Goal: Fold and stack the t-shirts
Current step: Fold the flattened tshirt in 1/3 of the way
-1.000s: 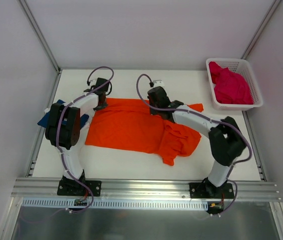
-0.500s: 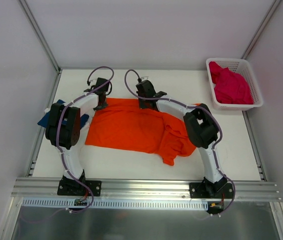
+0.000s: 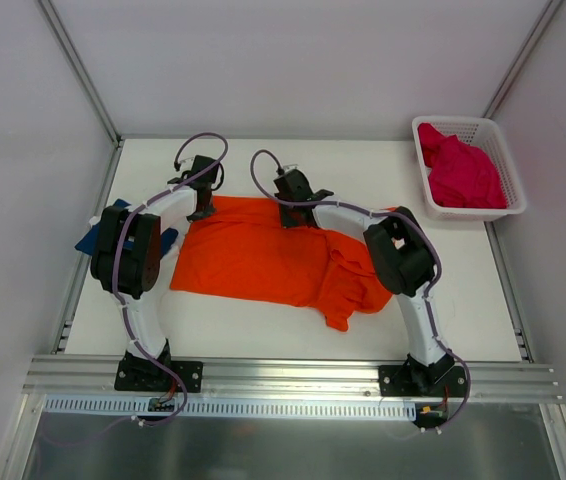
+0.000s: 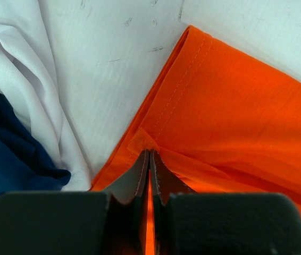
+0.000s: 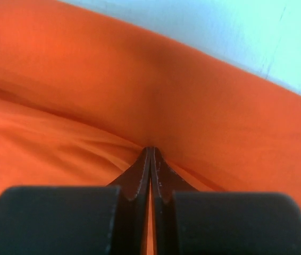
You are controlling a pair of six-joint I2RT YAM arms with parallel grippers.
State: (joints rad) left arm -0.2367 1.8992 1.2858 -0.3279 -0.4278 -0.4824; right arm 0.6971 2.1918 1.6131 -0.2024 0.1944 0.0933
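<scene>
The orange t-shirt (image 3: 263,255) lies spread across the middle of the table, bunched at its right end. My left gripper (image 3: 201,205) is shut on the shirt's far left corner; in the left wrist view its gripper (image 4: 149,155) pinches the orange hem (image 4: 161,114). My right gripper (image 3: 291,210) is shut at the shirt's far edge near the middle; the right wrist view shows the gripper (image 5: 151,151) empty against orange cloth (image 5: 86,79). The navy t-shirt (image 3: 98,238) lies at the left edge, partly hidden by the left arm. The pink t-shirt (image 3: 460,172) sits in the basket.
The white mesh basket (image 3: 508,165) stands at the far right corner. A white cloth (image 4: 28,85) lies beside the navy shirt (image 4: 7,154) in the left wrist view. Metal frame posts run along the table's left and right edges.
My right gripper moved left along the shirt's far edge, then settled a little toward the shirt. The left gripper has stayed at the corner.
</scene>
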